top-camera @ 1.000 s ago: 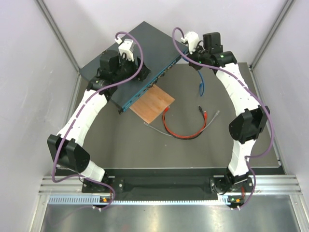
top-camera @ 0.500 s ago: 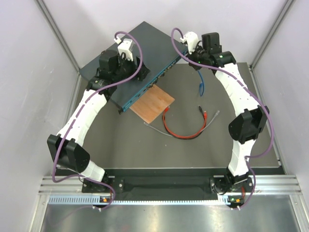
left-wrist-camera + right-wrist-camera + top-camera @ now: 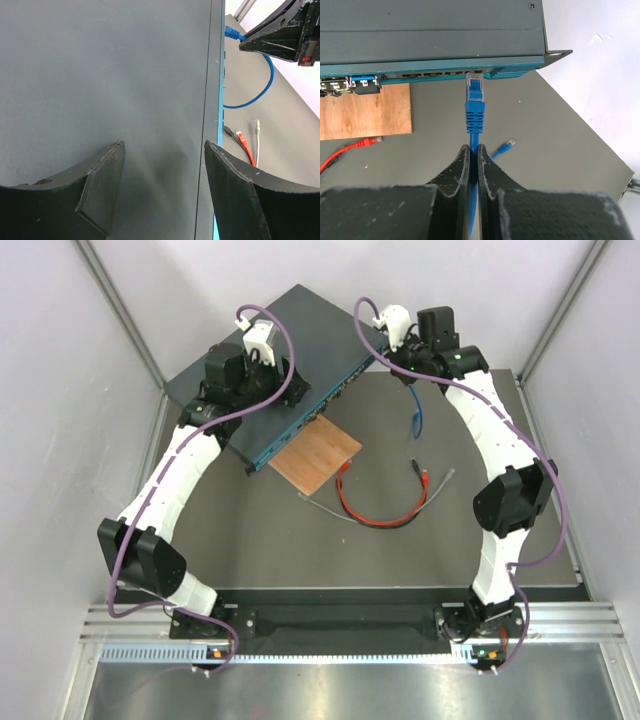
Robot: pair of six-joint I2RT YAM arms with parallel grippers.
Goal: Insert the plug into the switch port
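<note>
- right jaws pinched shut on the blue cable (image 3: 473, 137) just behind the plug (image 3: 474, 90); grip is on cord, not plug, so it can buckle or twist under push.
- plug tip sits at the row of sockets (image 3: 435, 74) near the right end of the switch (image 3: 430, 30), on its teal front; looks not seated. small offset would jam it on the lip.
- left jaws wide, holding nothing, over the switch top; if not pressing down, switch could slide away.
- can't see: port inside, latch tab, whether left fingertips (image 3: 107, 175) touch the lid.
</note>
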